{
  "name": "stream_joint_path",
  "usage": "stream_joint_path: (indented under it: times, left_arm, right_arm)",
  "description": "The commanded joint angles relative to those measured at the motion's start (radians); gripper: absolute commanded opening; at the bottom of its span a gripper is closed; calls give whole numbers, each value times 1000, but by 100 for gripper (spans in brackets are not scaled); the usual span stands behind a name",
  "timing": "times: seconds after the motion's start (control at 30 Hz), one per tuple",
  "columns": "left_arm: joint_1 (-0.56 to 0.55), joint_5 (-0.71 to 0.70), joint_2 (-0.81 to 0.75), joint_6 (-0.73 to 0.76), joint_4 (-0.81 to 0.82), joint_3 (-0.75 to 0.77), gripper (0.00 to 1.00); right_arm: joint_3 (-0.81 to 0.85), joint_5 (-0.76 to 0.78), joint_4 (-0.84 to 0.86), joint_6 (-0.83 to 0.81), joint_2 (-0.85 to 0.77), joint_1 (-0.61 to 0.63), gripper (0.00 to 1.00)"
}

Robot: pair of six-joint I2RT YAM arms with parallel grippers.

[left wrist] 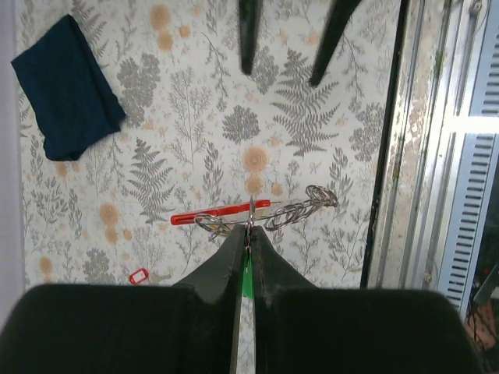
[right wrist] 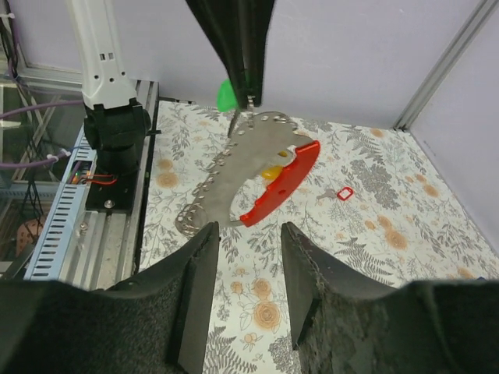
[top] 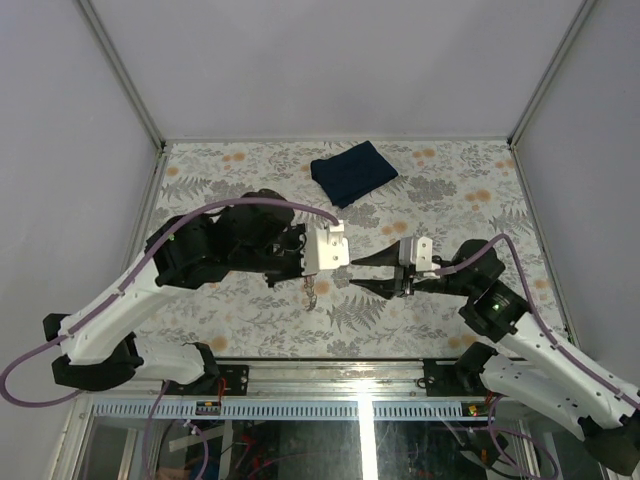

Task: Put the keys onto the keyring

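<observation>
Left gripper (left wrist: 248, 234) is clamped tight on the keyring, with the small green-headed metal key (right wrist: 226, 95) behind the fingertips, its blade partly showing below them. The thin silvery keyring loop (right wrist: 226, 175) with its long red plastic tag (right wrist: 284, 181) hangs from that grip above the fern-patterned table (right wrist: 390, 234). The yellow-orange-headed key (right wrist: 272, 172) is half hidden behind the tag. Right gripper (right wrist: 249, 230) stands parted and empty, near the loop. Whether either key is threaded on cannot be told.

Looking straight down, both arms meet over the middle of the floral counter (top: 260, 322). The left gripper (top: 312, 279) points down with the keyring (top: 312, 294) dangling under it, too tiny to make out much. The right gripper (top: 347, 273) faces it, black fingers (top: 370, 260) spread, nothing between them. A folded dark blue cloth (top: 353, 172) sits well behind.
</observation>
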Motion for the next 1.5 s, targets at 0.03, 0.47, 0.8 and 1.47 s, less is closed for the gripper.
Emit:
stream_joint_path:
  times: [0.03, 0.47, 0.8, 1.47]
  left_arm:
    - [-94, -160, 37, 14, -133, 66, 0]
    - [-160, -154, 77, 60, -137, 92, 0]
    - [-167, -171, 88, 53, -135, 93, 0]
    - [-182, -177, 86, 48, -136, 89, 0]
  right_arm:
    - [-150, -11, 512, 191, 35, -3, 45]
    - [-192, -78, 1047, 462, 269, 7, 42]
    - [-172, -73, 998, 409, 286, 75, 40]
    - [-134, -1, 906, 321, 328, 145, 29]
